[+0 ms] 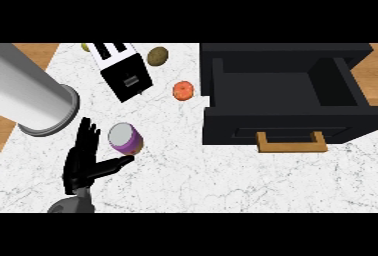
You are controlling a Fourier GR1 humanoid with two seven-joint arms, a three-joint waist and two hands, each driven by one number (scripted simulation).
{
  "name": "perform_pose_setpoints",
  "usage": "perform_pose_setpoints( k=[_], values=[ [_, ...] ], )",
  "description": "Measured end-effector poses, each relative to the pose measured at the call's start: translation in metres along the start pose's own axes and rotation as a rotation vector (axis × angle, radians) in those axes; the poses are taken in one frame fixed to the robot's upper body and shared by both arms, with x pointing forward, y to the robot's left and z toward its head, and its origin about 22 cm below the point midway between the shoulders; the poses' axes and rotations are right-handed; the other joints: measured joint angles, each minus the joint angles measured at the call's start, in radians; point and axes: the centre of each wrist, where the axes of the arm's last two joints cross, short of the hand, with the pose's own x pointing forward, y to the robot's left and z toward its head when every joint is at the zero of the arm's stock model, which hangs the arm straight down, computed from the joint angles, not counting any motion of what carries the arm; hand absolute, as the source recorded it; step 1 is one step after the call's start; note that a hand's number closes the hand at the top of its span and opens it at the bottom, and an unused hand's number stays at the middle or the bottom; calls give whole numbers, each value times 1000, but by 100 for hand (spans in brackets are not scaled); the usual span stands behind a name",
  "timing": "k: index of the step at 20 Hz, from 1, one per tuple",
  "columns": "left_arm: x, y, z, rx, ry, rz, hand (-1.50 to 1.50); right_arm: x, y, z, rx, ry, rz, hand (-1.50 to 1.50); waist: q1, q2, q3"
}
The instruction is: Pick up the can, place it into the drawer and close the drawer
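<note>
A: Where does the can sit?

B: The purple can (pixel 125 138) stands on the white marble counter (pixel 221 170), left of the middle, its silver lid facing up. It is well apart from the drawer (pixel 284 107).

A: And the hand near it?

B: That is the left hand (pixel 83 161), black, coming in from the lower edge on a grey forearm (pixel 70 204). Its fingers (pixel 88 134) are stretched out straight just left of the can, and the thumb (pixel 114 164) reaches under the can's lower edge, touching it or nearly so. The hand is spread wide and has hold of nothing.

A: The right hand?

B: It does not show.

A: What state is the drawer in?

B: Pulled out. The black drawer is open at the right, its inside dark, with a wooden handle (pixel 291 141) on its front.

A: Anything else on the counter?

B: A black and white toaster (pixel 123 71) at the top, a brownish potato (pixel 158 56) beside it, an orange tomato (pixel 183 90) between toaster and drawer, and a large grey cylinder (pixel 33 95) standing at the left edge.
</note>
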Motion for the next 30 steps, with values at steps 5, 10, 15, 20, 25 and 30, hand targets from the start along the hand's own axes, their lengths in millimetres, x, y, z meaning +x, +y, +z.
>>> perform_pose_setpoints(
  k=[5, 10, 15, 20, 25, 30],
  values=[
    [-19, 6, -6, -3, 21, 6, -150, -3, 4, -1, -7, 0, -7, -150, 0, 0, 0],
    [-39, 9, -6, -7, 44, 32, -150, -1, 1, 3, 1, -2, -3, -150, -1, 0, 0],
    [-53, 3, -12, -22, 61, 55, -150, 2, 2, 4, 5, -6, -8, -150, -1, 0, 0],
    [-59, -7, -24, -33, 61, 91, -150, 3, -3, 2, 3, -5, -3, -150, -3, 1, 0],
    [-60, -6, -32, -36, 64, 145, 150, 5, -4, 9, 5, -4, -3, -150, -4, 1, 0],
    [-51, -23, -43, -114, 77, 195, 150, 13, -2, 10, 8, 1, -13, -150, -4, 1, 0]
  ],
)
